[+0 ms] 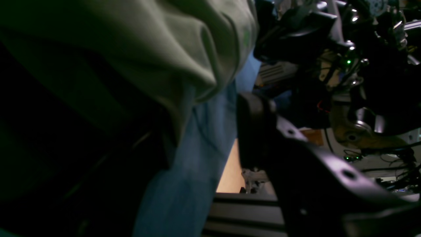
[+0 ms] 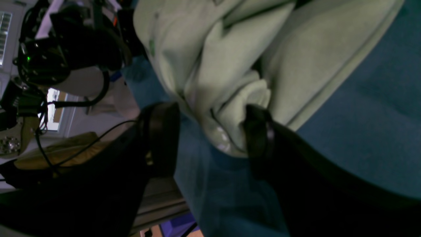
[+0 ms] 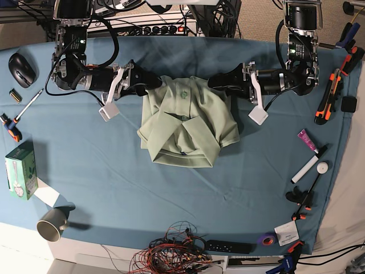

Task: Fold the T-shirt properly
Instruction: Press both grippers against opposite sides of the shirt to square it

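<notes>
1. Where the blue cloth covers the counter [image 3: 114,171], the T-shirt [image 3: 185,128] lies mid-surface, folded into a compact bundle with its collar facing up.
2. The right hand [image 3: 155,83] sits at the bundle's upper left edge; in the right wrist view its fingers [image 2: 260,138] stand apart, one touching a rolled fold of the shirt.
3. The left hand [image 3: 215,83] reaches the bundle's upper right edge; the left wrist view shows both fingers, standing apart.
4. A computer mouse [image 3: 21,61], a green box [image 3: 20,170] and a mug [image 3: 52,224] line the base view's left side.
5. A white marker [image 3: 308,166] lies well apart on that view's right.
</notes>
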Action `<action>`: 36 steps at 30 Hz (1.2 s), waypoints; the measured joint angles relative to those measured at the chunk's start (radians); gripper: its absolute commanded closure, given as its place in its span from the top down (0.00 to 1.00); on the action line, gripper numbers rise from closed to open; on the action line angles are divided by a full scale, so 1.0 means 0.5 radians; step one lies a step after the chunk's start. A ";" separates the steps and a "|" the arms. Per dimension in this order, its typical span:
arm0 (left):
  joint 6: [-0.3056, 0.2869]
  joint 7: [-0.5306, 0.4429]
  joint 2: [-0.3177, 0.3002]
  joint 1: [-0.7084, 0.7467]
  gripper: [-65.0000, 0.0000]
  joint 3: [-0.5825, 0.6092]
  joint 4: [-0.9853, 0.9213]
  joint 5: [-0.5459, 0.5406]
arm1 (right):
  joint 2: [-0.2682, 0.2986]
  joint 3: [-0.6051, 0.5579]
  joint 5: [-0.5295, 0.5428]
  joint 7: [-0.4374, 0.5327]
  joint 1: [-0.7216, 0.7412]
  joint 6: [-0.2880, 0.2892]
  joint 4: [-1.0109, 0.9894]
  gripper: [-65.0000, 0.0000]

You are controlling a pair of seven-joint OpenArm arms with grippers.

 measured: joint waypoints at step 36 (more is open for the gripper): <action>-0.014 -0.203 -0.182 0.003 0.00 0.010 0.008 0.278 | -0.063 0.001 -0.415 0.024 0.002 0.002 0.000 0.00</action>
